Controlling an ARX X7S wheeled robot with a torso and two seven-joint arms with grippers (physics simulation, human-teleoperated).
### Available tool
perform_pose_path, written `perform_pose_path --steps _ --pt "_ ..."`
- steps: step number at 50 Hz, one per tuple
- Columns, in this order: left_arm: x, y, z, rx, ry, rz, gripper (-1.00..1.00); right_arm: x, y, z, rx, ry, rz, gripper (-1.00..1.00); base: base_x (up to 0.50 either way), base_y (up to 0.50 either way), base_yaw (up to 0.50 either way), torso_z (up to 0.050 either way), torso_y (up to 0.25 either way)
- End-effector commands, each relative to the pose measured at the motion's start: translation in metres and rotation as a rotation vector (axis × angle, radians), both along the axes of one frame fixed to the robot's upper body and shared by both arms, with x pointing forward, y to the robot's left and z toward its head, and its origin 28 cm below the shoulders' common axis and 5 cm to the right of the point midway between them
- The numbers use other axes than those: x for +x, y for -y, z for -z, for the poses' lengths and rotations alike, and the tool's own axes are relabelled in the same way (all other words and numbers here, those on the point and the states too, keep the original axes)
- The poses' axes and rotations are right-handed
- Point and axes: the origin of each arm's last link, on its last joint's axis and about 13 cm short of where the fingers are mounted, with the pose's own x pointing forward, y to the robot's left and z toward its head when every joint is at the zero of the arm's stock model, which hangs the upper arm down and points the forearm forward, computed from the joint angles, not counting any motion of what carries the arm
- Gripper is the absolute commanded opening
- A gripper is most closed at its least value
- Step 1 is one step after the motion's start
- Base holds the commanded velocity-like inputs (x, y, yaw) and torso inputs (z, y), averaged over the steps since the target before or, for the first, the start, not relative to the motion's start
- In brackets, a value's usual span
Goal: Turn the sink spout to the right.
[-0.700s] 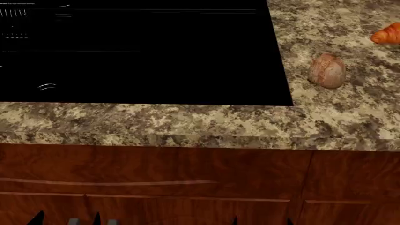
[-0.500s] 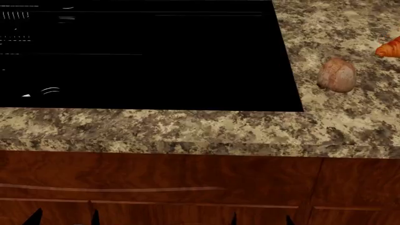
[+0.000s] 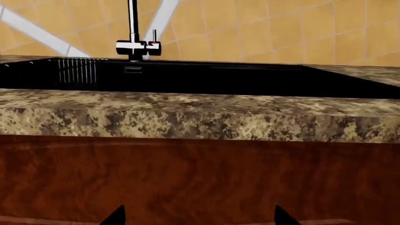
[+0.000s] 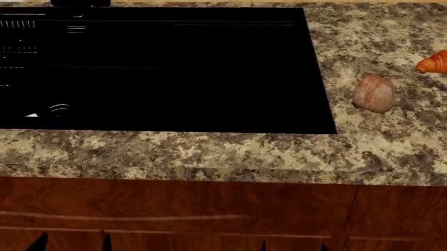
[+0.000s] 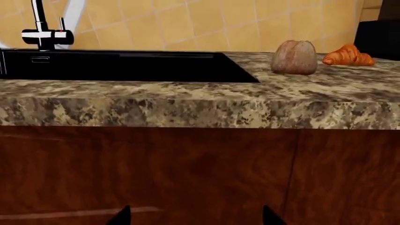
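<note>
The sink spout (image 3: 132, 21) is a thin black tube rising from a chrome base (image 3: 134, 47) behind the sink; it also shows in the right wrist view (image 5: 39, 16). The sink (image 4: 160, 68) is a large glossy black basin set in the granite counter. In the head view the spout is out of view apart from a dark base at the top edge. My left gripper (image 3: 195, 218) is open and empty, low in front of the cabinet, far from the spout. My right gripper (image 5: 194, 216) is open and empty, also low by the cabinet front.
A speckled granite counter (image 4: 209, 151) runs across, over brown wooden cabinet doors (image 4: 209, 209). A brown round bread loaf (image 4: 373, 93) and an orange croissant (image 4: 433, 61) lie on the counter right of the sink. A tan tiled wall (image 3: 281, 28) stands behind.
The head view has shifted: counter and sink sit lower in frame, and the sink's back edge now shows at the top. Gripper tips stay at the bottom edge.
</note>
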Motion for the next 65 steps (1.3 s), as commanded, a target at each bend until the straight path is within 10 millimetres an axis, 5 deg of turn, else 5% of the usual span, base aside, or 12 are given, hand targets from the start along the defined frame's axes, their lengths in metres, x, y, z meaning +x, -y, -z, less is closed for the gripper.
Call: perform_pose_path --steps 1,29,48,65 --pt "-0.001 0.0 -0.001 -0.016 0.005 0.011 1.0 0.0 0.001 0.001 -0.003 -0.001 0.002 1.0 0.0 0.0 0.0 0.05 0.0" --pt "-0.004 0.002 -0.004 0.027 -0.005 -0.021 1.0 -0.005 0.002 -0.007 -0.025 0.008 0.023 1.0 0.0 0.0 0.0 0.041 0.0" --pt "-0.017 0.008 -0.072 0.016 0.124 -0.002 1.0 -0.012 0.005 -0.071 -0.014 0.082 0.019 1.0 0.0 0.0 0.0 0.0 0.0" --pt "-0.022 0.007 -0.109 0.026 0.209 0.006 1.0 -0.016 0.011 -0.104 -0.048 0.143 0.041 1.0 0.0 0.0 0.0 0.0 0.0"
